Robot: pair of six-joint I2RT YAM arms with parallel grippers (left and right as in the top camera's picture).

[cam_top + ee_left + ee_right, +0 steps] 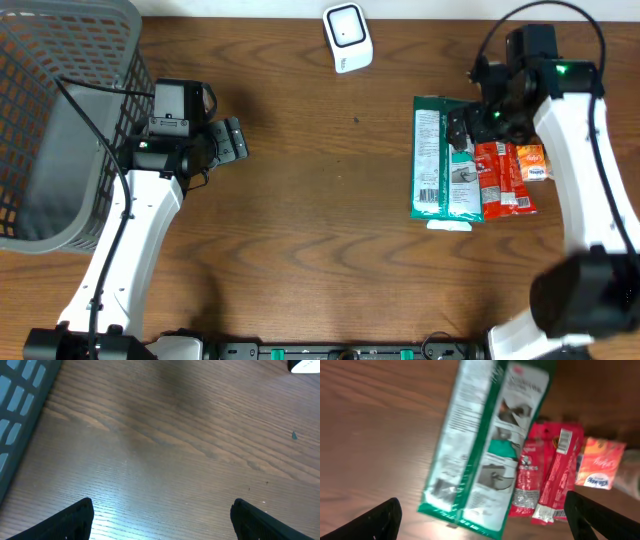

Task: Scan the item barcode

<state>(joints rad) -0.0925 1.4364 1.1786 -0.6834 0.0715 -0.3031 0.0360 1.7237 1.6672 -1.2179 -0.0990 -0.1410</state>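
The brown wooden worktop [320, 250] carries a grey basket [60, 120] in its far left corner and a white scanner [347, 37] at the middle of the far edge. Near the right edge a green packet [440, 160], a red one [498, 180] and an orange one [532, 162] lie side by side. The right gripper [460, 135] hangs wide open over the green packet. The left gripper [238, 140], also open, is over bare wood. The right wrist view shows the packets' print, and it is blurred.

Mock shop checkout: scanner [347, 37], basket [85, 50], packaged goods [432, 160].
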